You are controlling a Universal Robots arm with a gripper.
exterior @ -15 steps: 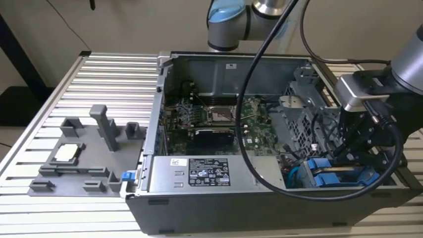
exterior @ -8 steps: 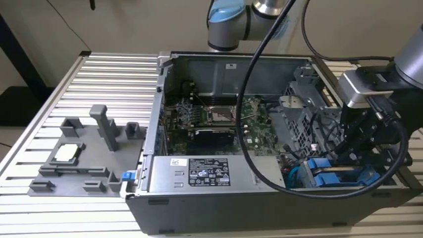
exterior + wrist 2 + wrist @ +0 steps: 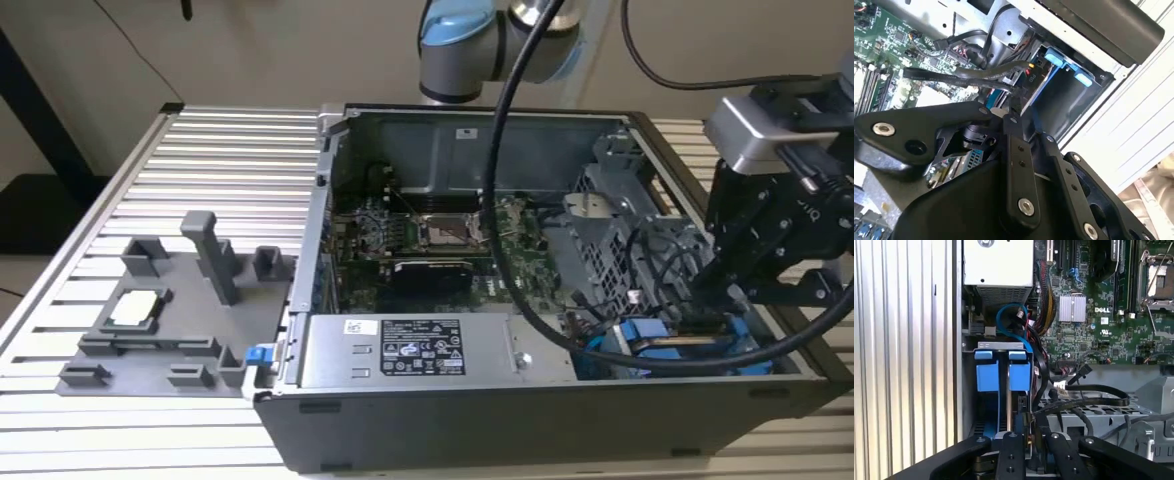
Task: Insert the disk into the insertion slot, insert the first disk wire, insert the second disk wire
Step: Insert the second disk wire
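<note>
**Gripper at the drive bay, disk seated in its slot**

In the exterior view, an open computer case [image 3: 534, 300] lies on a slatted table [image 3: 214, 160]. Inside it are a green motherboard [image 3: 441, 240], a silver power supply [image 3: 414, 350] along the near wall, and a grey drive cage [image 3: 614, 230] toward the exterior view's right. The gripper [image 3: 701, 310] reaches down into the case's near corner on the exterior view's right, where blue parts of the disk [image 3: 654, 335] show below it. A grey fixture tray [image 3: 174, 320] sits on the table at the exterior view's left, with a small square chip [image 3: 138, 308] lying in one of its pockets.

In the second wrist view, the black fingers [image 3: 1016, 150] run up to the end of the disk [image 3: 1041, 82], which stands in its bay with blue carrier tabs [image 3: 1056, 57] beside it. The fingertips sit close together around a small black connector [image 3: 1019, 82] at the disk's end; a black cable [image 3: 964, 75] leads from there toward the motherboard [image 3: 899, 40].

In the first wrist view, the bay [image 3: 999, 390] holds two blue carriers [image 3: 1004, 375] side by side, and a blue wire [image 3: 1014, 325] loops above them. The fingers [image 3: 1011, 455] are narrow, pinching the connector [image 3: 1024, 417] just beside the disk's [image 3: 1013, 410] edge.
</note>
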